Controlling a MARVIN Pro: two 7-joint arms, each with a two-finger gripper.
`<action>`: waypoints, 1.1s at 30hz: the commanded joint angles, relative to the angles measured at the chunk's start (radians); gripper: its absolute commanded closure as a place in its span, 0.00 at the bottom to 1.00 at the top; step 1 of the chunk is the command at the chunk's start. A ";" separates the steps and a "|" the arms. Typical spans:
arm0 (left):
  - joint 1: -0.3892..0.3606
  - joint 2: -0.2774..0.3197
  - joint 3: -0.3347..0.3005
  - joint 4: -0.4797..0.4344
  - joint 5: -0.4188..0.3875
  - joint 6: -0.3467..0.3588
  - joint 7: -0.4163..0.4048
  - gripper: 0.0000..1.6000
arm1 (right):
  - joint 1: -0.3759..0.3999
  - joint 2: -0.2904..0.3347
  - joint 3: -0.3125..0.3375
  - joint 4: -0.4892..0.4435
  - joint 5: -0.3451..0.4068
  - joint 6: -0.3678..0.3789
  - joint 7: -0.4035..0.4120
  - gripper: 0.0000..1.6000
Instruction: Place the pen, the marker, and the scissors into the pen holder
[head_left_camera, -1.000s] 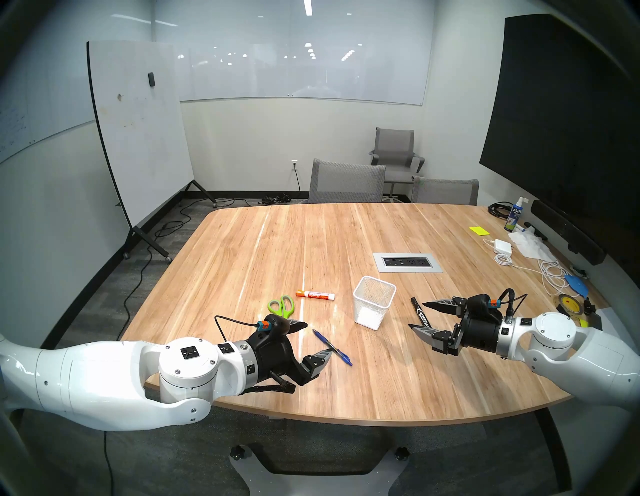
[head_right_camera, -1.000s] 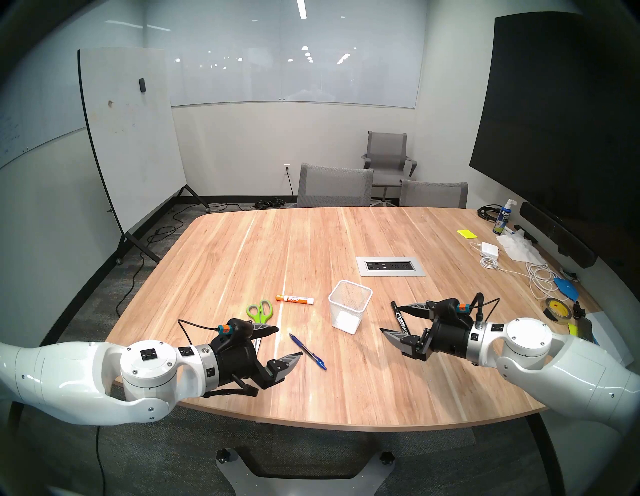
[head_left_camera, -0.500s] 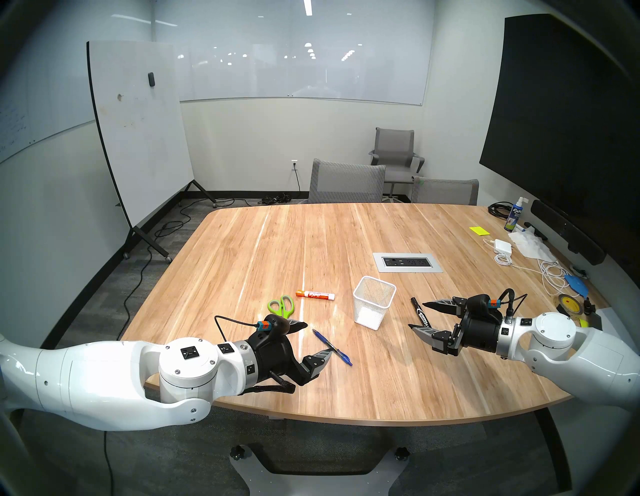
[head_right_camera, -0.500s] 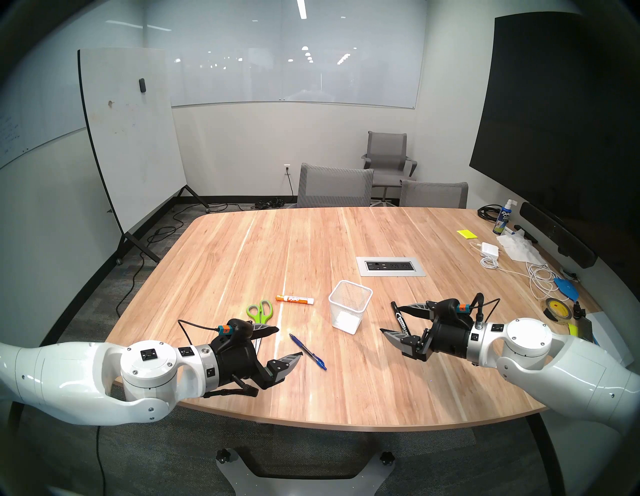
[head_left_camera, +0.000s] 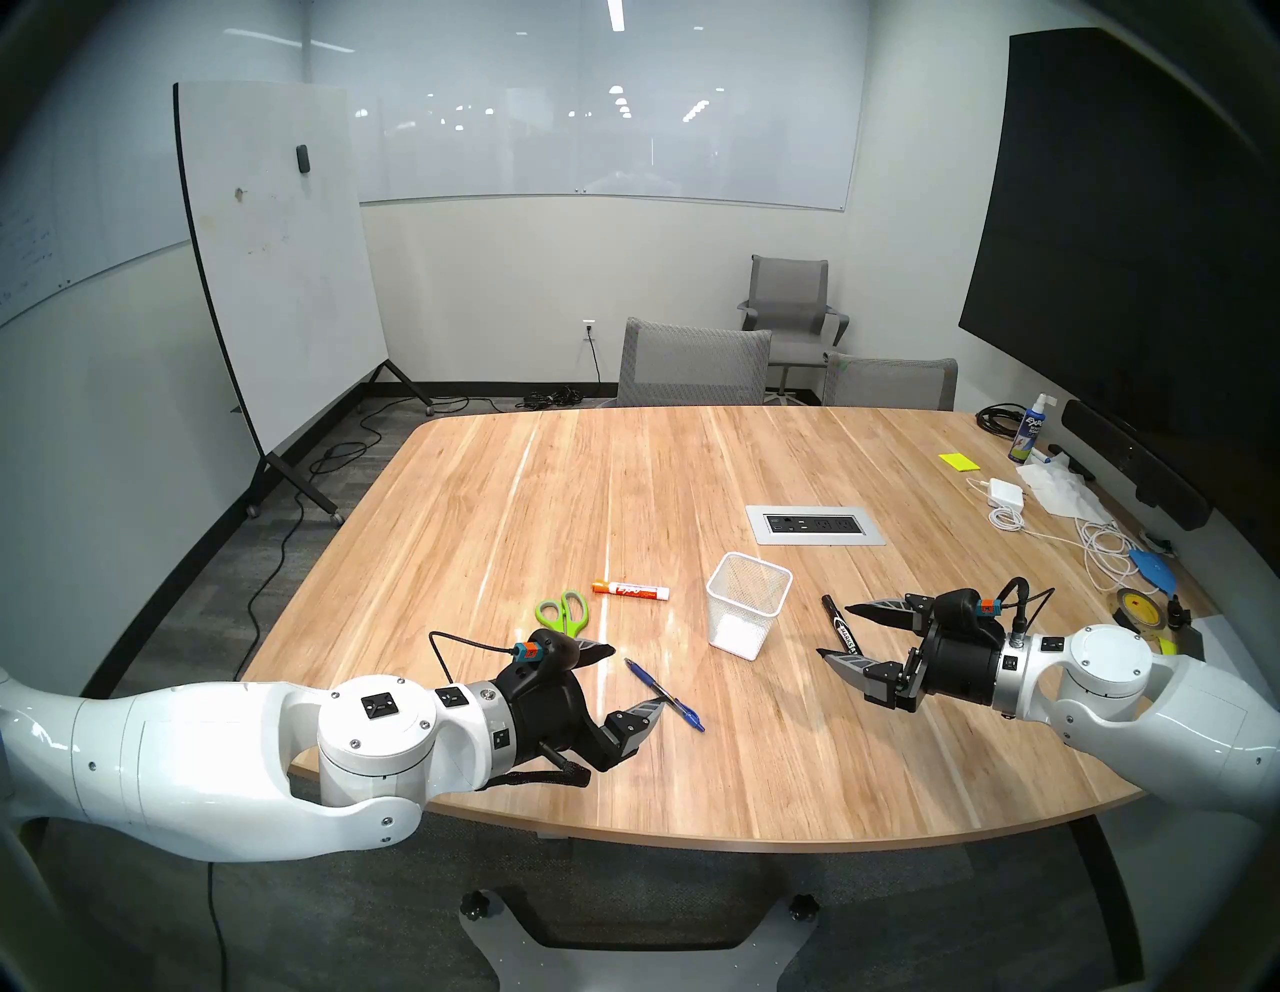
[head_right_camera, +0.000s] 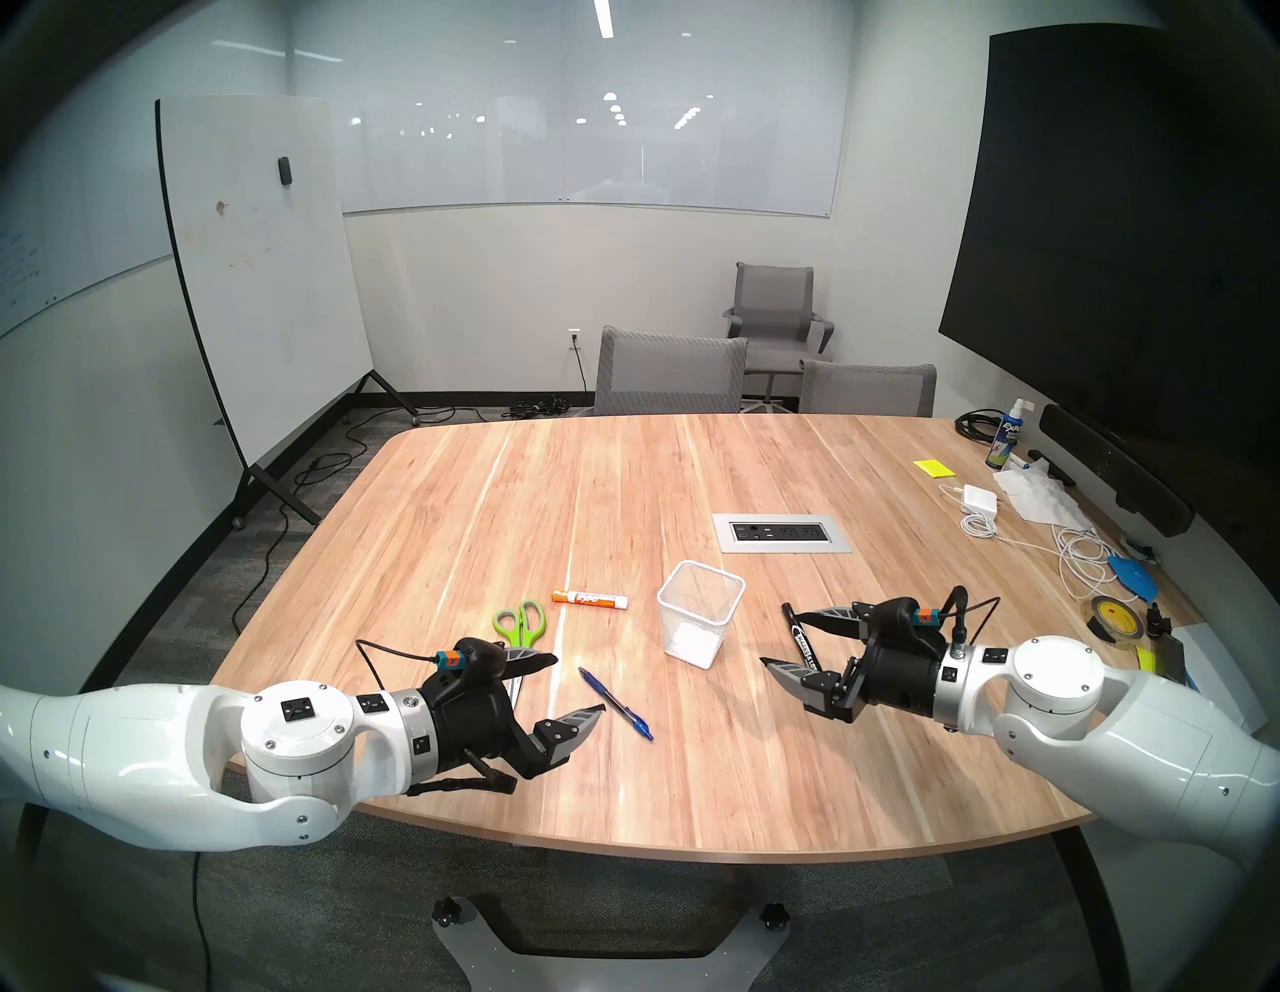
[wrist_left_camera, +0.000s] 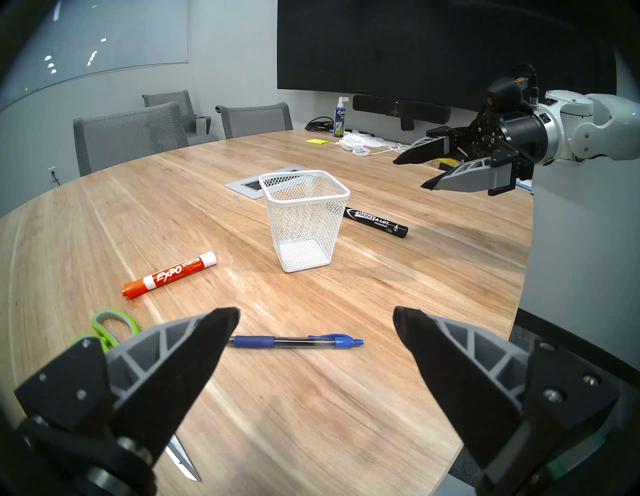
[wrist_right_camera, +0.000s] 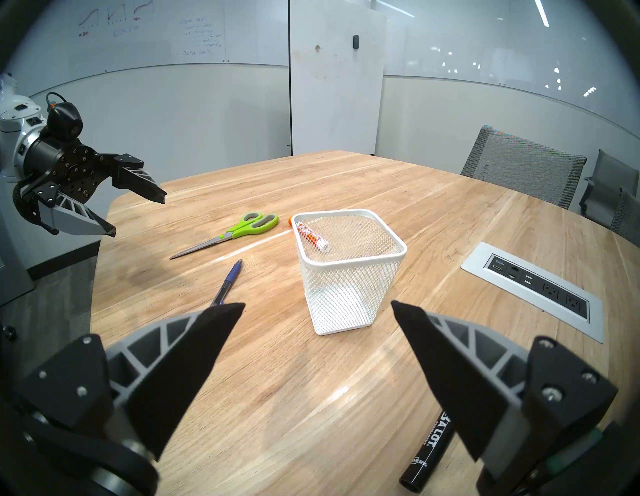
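Pen holder (head_left_camera: 747, 613) upright, empty, mid-table (head_left_camera: 692, 471), blue pen (head_left_camera: 665, 695) just beside spread left gripper (head_left_camera: 634, 679), black marker (head_left_camera: 839, 625) under spread right gripper (head_left_camera: 834, 632), scissors (head_left_camera: 562, 613) and orange marker (head_left_camera: 630, 590) lying left of holder.

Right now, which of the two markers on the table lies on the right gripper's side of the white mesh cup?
The black marker, near the right gripper. The orange and white marker lies across the mesh cup, beside the scissors.

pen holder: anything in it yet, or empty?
Empty. The left wrist view shows only bare white mesh inside the pen holder; the orange marker seen through it from the right wrist lies on the table behind.
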 joint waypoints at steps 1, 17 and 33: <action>-0.008 0.000 -0.008 -0.006 -0.002 -0.003 -0.001 0.00 | 0.006 0.001 0.007 -0.002 0.002 -0.002 -0.001 0.00; -0.008 0.000 -0.008 -0.006 -0.002 -0.003 -0.001 0.00 | 0.026 -0.004 0.011 0.011 0.013 0.033 0.006 0.00; -0.008 0.000 -0.008 -0.006 -0.001 -0.003 -0.001 0.00 | 0.102 -0.048 0.015 -0.020 -0.041 0.212 -0.118 0.00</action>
